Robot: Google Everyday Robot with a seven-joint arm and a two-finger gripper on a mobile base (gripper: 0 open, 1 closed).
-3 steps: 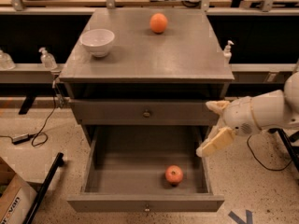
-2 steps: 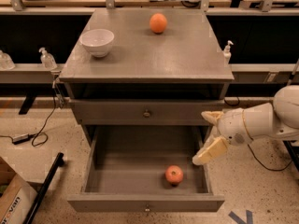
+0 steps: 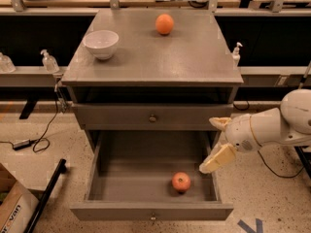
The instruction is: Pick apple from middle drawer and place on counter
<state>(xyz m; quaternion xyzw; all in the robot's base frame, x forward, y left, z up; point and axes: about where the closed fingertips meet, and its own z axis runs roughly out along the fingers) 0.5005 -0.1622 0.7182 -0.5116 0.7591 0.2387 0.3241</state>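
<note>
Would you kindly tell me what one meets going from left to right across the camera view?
Pump bottle, white bowl, apple in the middle drawer, then the open claw by that drawer's right wall.

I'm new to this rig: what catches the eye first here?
The middle drawer stands pulled open, a red apple on its floor near the front right. The open pincer hangs at the drawer's right edge, apart from the apple. On the counter sit an orange fruit at the back and a white bowl at left.

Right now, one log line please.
claw open, by right drawer wall | apple in open middle drawer, not held | counter: orange, bowl
</note>
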